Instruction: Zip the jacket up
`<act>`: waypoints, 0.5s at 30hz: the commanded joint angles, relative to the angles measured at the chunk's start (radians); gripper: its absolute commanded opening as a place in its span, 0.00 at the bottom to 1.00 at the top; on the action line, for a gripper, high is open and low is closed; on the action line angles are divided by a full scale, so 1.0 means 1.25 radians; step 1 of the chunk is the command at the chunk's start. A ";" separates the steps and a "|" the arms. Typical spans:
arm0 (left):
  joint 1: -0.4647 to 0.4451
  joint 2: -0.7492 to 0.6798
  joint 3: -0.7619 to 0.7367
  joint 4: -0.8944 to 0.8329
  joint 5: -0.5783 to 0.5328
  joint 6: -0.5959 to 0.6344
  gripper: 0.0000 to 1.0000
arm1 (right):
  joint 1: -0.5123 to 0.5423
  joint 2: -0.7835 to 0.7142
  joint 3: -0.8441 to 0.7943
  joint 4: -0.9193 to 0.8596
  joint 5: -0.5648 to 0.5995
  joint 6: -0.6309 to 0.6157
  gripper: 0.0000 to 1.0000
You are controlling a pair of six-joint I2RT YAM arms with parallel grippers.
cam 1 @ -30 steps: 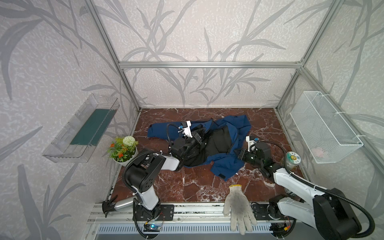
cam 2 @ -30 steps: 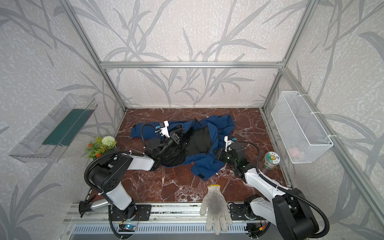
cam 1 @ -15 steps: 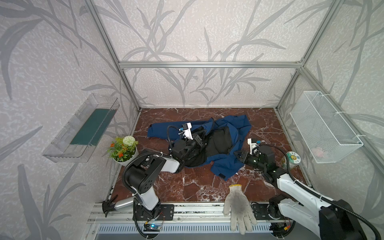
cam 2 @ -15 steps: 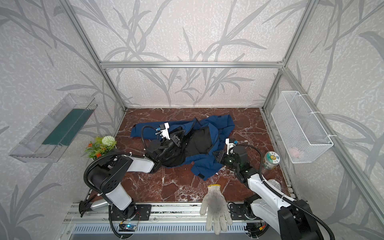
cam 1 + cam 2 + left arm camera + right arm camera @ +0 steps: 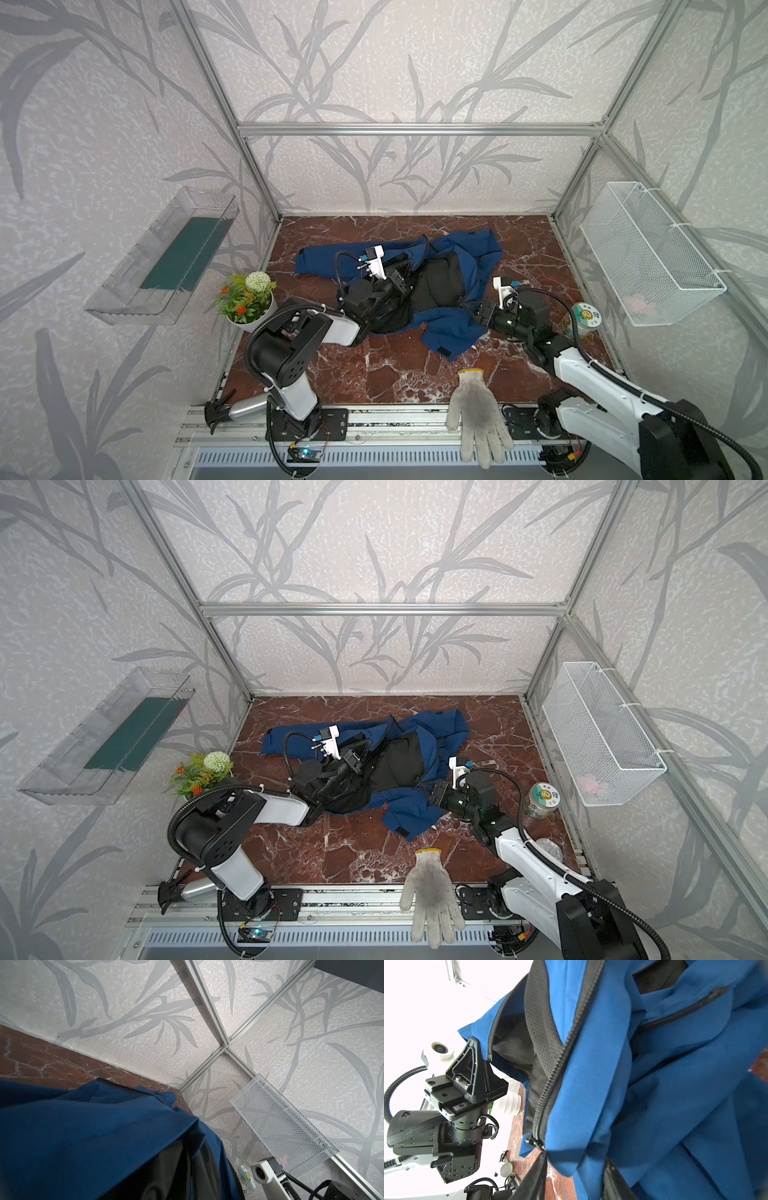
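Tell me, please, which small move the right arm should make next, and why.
Probably shift the right gripper sideways to the zipper slider and close on it. Its jaws stand open with blue fabric of the jacket between them and the slider just beside one jaw, while the left gripper is shut on another zippered edge.

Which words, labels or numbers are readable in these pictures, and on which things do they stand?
Nothing can be read.
Can: its lid has a green printed label, too small and blurred to read in both top views and the left wrist view.
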 commanded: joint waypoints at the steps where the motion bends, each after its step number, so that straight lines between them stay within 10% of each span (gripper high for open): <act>1: -0.003 -0.015 0.004 0.037 -0.004 -0.007 0.00 | 0.003 0.033 0.026 0.057 -0.014 0.003 0.44; 15: -0.005 -0.015 0.008 0.037 -0.004 -0.015 0.00 | 0.003 0.169 0.063 0.186 -0.016 0.015 0.44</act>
